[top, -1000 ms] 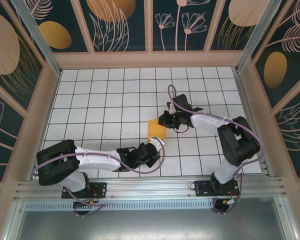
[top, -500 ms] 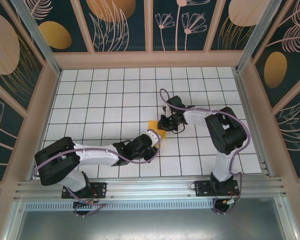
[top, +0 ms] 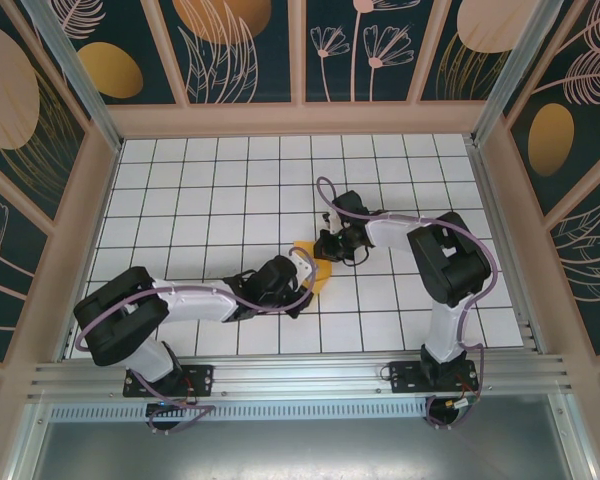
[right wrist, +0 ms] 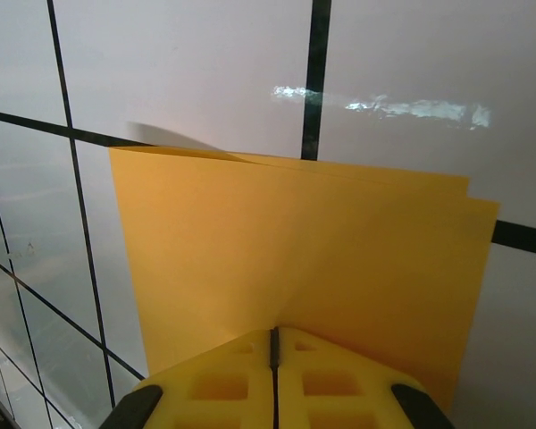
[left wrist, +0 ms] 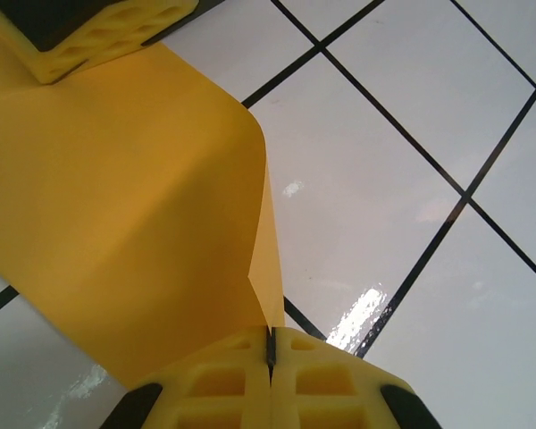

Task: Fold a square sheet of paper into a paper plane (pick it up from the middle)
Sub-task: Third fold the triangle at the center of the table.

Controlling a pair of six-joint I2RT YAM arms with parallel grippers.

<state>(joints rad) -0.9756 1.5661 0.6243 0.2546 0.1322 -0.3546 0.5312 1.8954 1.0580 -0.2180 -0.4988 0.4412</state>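
Observation:
The square sheet of paper (top: 317,271) is orange-yellow, folded double and curled up off the white tiles at mid-table. My left gripper (top: 301,274) is shut on its near-left edge. In the left wrist view the sheet (left wrist: 116,214) bows upward from my closed fingertips (left wrist: 270,344), and a yellow finger of the right gripper (left wrist: 98,31) shows at its far end. My right gripper (top: 324,246) is shut on top of the sheet. In the right wrist view the doubled layers (right wrist: 295,241) spread out flat ahead of its closed jaws (right wrist: 272,338).
The white tiled table (top: 200,200) has black grid lines and is boxed in by wooden-framed walls (top: 100,170). A metal rail (top: 300,380) runs along the near edge by both arm bases. Open tiles lie to the left and at the back.
The left gripper has barely moved from the sheet's near edge. The sheet, flat a second ago, now curls up between both grippers. The right arm's elbow has swung in towards the centre.

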